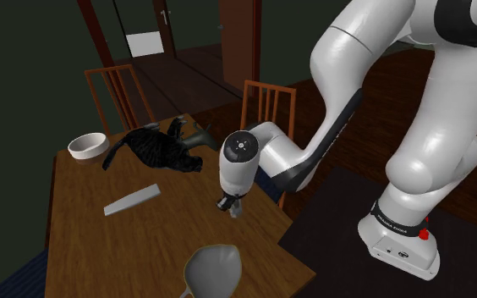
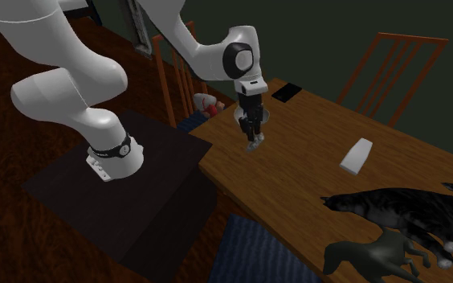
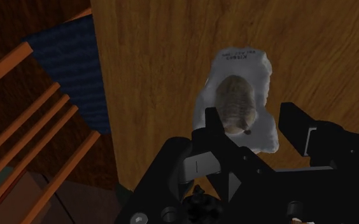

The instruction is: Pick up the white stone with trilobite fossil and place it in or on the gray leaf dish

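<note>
Peering past the spread claw (image 3: 253, 118), wrist view shows the fossil stone (image 3: 239, 89); shoulder view, the dish (image 1: 214, 269).

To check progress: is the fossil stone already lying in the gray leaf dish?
No; the stone lies on the bare table under the open gripper, not in the leaf dish.

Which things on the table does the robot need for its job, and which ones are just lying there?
Needed for the job:
white stone with fossil
grey leaf dish
gripper

Just lying about:
white bowl
black cat figure
flat grey slab
dark horse figure
</note>
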Available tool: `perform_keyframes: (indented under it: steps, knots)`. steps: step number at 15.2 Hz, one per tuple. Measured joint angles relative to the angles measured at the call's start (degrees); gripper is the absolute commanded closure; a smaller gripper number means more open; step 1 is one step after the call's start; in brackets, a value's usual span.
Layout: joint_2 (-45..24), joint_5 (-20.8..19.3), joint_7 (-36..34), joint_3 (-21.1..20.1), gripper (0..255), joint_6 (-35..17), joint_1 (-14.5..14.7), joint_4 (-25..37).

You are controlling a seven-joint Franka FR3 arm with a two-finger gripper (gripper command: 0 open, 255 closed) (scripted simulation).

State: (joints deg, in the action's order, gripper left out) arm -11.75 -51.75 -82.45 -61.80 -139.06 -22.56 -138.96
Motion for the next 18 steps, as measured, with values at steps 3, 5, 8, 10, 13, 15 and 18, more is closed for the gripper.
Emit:
perform_keyframes:
  steps: [3,5,8,10,13,15,18]
  knots:
    - [3.98,5.71,4.46,-2.94,255,-0.61,-2.76,-0.41]
    - [6.22,9.10,7.06,-4.36,255,-0.87,-4.00,-0.49]
    - [4.42,8.85,4.42,-5.20,255,2.25,-1.25,1.57]
    - [0.73,6.57,1.00,-4.52,255,5.99,2.61,4.63]
    - [-4.97,3.39,-4.39,-2.59,255,11.79,10.18,9.57]
    - [-7.41,2.44,-6.96,-1.79,255,14.48,14.16,11.98]
    - [-11.58,0.95,-10.65,-0.14,255,18.77,20.92,16.47]
